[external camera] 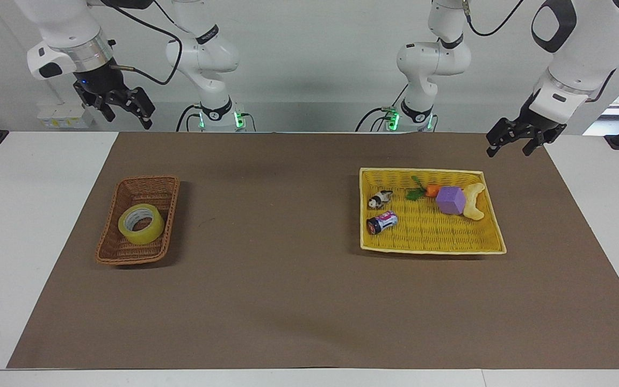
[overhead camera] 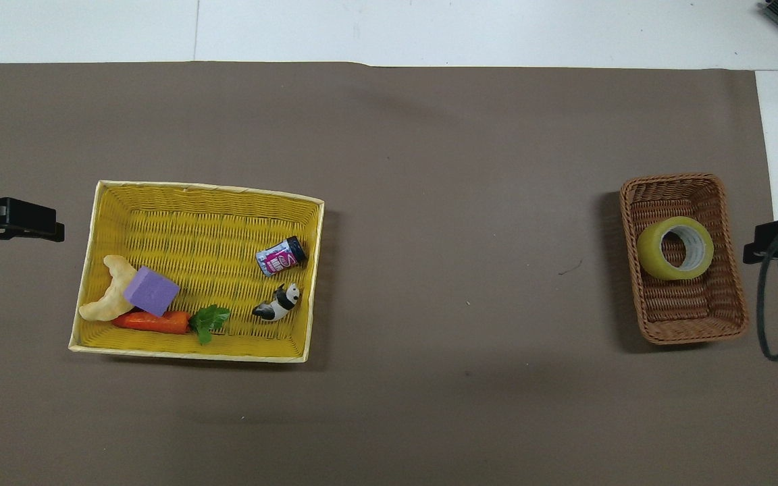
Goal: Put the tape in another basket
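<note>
Right arm's end effector [external camera: 124, 110]: raised high above the bench edge at the right arm's end, fingers spread wide, holding nothing.

Small narrow brown woven wicker basket [external camera: 109, 243] with sloped sides: rests on the brown mat [external camera: 288, 301] toward the right arm's end of the bench. The wide roll of yellowish translucent packing tape [external camera: 141, 224] with a white inner core lies inside it, tilted against the basket wall, hole facing up and partly sideways. Tape sits in the half of the basket farther from the robots in the overhead view [overhead camera: 675, 248].

Large bright yellow woven tray basket [external camera: 433, 248]: on the mat toward the left arm's end, well apart from the wicker basket. It holds a small purple-labelled can [external camera: 382, 222] on its side, a panda figurine [external camera: 379, 199], a carrot with green leaves [external camera: 424, 191], a purple foam cube [external camera: 451, 200] and a pale yellow curved piece [external camera: 474, 201].

Left arm's end effector [external camera: 513, 143]: waits in the air over the mat's corner near the yellow tray, fingers apart, empty.
</note>
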Robot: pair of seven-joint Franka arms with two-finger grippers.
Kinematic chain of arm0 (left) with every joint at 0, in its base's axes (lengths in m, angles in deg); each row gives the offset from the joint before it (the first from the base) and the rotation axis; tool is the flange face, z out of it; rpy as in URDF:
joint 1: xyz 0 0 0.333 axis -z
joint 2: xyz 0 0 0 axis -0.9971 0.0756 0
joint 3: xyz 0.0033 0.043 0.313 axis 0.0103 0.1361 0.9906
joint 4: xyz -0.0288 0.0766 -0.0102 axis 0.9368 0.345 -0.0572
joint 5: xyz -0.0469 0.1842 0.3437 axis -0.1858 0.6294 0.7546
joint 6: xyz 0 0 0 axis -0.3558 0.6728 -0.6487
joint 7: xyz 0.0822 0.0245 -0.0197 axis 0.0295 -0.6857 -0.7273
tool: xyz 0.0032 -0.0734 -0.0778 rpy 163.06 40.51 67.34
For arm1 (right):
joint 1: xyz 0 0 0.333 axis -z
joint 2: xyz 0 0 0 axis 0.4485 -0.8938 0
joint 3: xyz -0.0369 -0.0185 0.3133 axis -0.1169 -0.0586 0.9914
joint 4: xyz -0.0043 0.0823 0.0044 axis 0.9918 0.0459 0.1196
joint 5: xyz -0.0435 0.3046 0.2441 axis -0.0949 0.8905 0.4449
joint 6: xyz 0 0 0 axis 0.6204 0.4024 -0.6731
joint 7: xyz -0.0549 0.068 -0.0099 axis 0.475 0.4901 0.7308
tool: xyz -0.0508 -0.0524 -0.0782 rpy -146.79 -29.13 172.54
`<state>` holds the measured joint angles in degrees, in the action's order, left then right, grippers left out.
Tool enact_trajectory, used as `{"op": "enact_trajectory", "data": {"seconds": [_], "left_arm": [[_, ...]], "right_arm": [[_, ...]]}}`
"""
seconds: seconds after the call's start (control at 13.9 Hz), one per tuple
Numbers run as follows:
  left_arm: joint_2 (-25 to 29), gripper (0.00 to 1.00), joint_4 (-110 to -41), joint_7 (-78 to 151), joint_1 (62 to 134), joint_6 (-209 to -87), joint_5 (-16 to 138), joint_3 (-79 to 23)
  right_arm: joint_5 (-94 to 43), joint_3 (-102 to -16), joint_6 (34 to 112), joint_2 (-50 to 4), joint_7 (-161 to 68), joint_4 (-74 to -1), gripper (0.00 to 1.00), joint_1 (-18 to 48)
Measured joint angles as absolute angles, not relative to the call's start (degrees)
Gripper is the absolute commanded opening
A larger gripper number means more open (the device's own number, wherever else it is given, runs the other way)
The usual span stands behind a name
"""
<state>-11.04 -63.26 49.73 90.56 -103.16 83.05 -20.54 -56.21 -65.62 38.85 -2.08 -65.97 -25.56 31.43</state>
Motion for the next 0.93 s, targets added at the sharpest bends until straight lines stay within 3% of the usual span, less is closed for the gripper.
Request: {"op": "enact_trajectory", "data": {"seconds": [0.57, 0.93], "left_arm": [[-11.0, 1.00, -63.3, 49.7, 90.6, -103.2, 83.0, -20.5], [-11.0, 1.00, -63.3, 49.7, 90.6, -103.2, 83.0, -20.5]], "right_arm": [[-56.0, -64.1, 40.0, -0.4, -72.7, -27.4, 1.00, 25.1], [-56.1, -65.7, 45.0, -0.3, -72.9, -23.8, 1.00, 27.5]]}}
